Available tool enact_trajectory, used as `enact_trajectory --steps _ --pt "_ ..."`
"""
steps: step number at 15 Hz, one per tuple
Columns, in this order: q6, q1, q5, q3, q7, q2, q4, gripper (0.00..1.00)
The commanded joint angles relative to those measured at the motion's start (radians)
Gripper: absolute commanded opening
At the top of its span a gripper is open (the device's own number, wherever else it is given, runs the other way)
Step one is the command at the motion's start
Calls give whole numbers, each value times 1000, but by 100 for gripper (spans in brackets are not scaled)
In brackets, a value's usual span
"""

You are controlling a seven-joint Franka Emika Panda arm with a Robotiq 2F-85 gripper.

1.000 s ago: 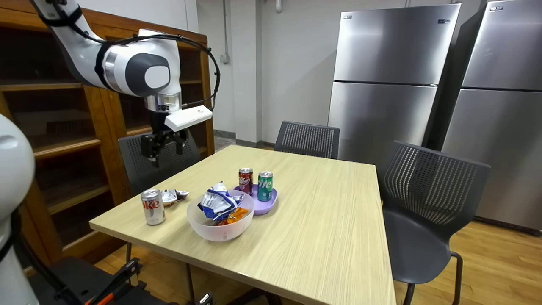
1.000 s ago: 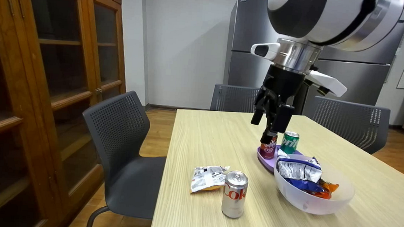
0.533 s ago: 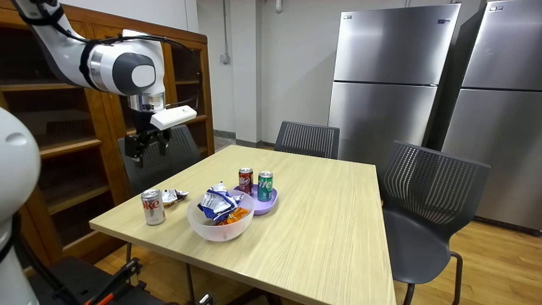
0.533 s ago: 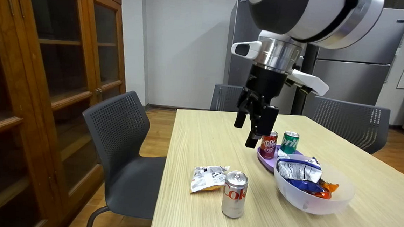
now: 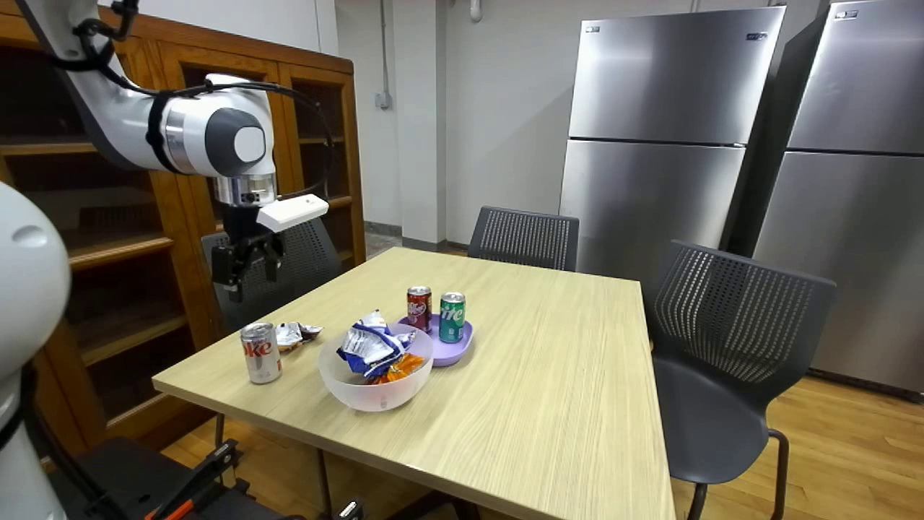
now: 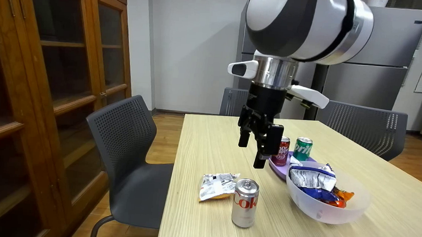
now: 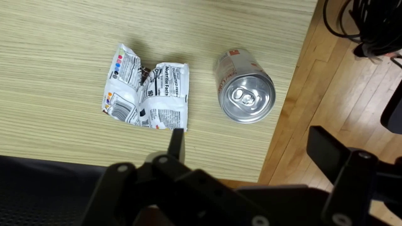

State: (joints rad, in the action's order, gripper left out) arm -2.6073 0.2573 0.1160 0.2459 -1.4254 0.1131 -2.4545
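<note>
Diet Coke can (image 5: 260, 354) stands upright on the broad pale table (image 5: 548, 375), near its edge: lower left of the frame in an exterior view, right of centre and a little high in the wrist view. It is likely fairly heavy for its bulk if full, though the fill cannot be seen. Its thin metal side should be smooth and slippery, firm while sealed but quick to dent under a hard squeeze; the best hold seems to be across opposite sides, at mid height. The flatter white snack packet (image 7: 166, 106), left of centre in the wrist view, should be light, soft and crinkly, its contents perhaps fragile; a pinch on a raised fold seems kinder than pressing its middle. Smallest, the can's pull tab (image 7: 243, 96) looks too slight to grip.

In both exterior views the gripper (image 7: 247, 133) hangs above these things, touching neither. Its jaws are spread wide, with nothing between the fingers (image 7: 326, 153). In the wrist view those show along the bottom, one at lower centre, one at lower right; the can sits higher in the frame, its width inside the gap from side to side. The packet lies almost wholly left of that gap, its lower right corner just above the lower-centre fingertip.
</note>
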Motion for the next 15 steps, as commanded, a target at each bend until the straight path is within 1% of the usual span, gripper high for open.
enact_trajectory --steps 1,8,15 --pt "36 -10 -71 13 58 71 60 100" --pt "72 -19 -123 23 85 167 109 100" --pt "116 -25 -122 28 84 211 130 100"
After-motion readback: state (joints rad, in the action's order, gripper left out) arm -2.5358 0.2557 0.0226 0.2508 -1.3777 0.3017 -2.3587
